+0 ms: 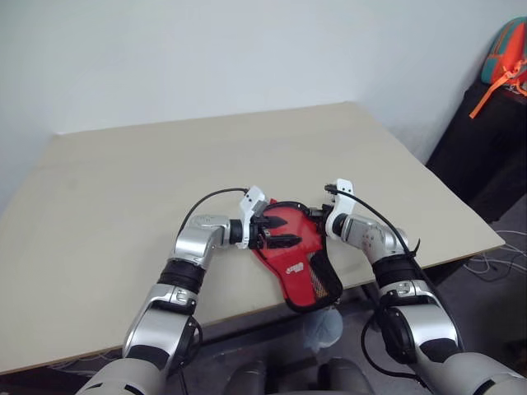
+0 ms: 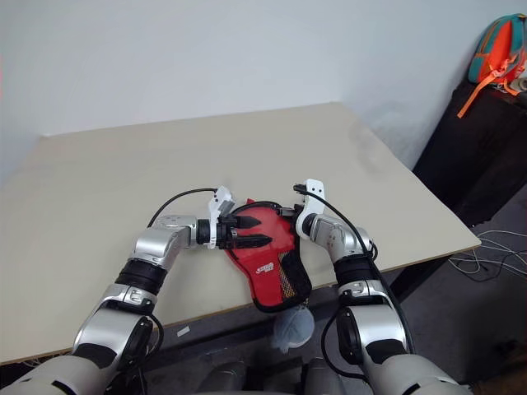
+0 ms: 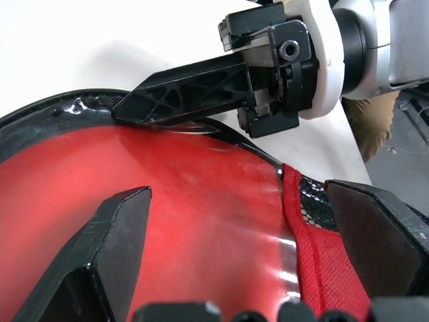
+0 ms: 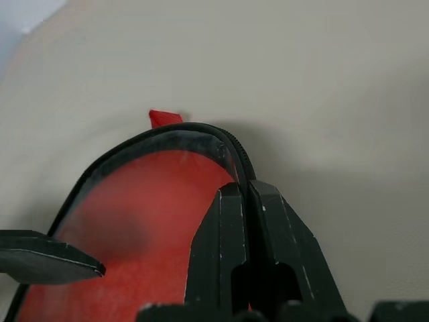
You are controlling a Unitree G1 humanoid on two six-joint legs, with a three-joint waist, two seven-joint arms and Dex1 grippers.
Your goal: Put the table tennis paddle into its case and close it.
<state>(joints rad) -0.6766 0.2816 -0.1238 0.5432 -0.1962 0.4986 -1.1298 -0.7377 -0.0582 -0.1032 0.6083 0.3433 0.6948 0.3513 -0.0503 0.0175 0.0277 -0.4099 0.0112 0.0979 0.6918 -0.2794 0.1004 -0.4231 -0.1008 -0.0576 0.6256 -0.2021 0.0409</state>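
The case [image 1: 295,267] is a red pouch with black piping, lying flat near the table's front edge with its narrow end toward me. Under its clear panel a smooth red face [image 3: 201,201] shows, which looks like the paddle's. My left gripper [image 1: 290,230] reaches in from the left. It stands open just above the round part, with one finger [image 3: 120,235] on each side of the panel. My right gripper [image 4: 244,191] is shut, and its tips rest at the black zip rim [image 4: 167,137] on the case's far right edge. A small red tab [image 4: 164,119] sticks out beyond the rim.
The beige table [image 1: 123,206] stretches wide behind and to the left of the case. Its front edge runs right under the case's narrow end. Off to the right, a colourful backpack [image 1: 504,49] sits on dark furniture, and cables [image 1: 494,263] lie on the floor.
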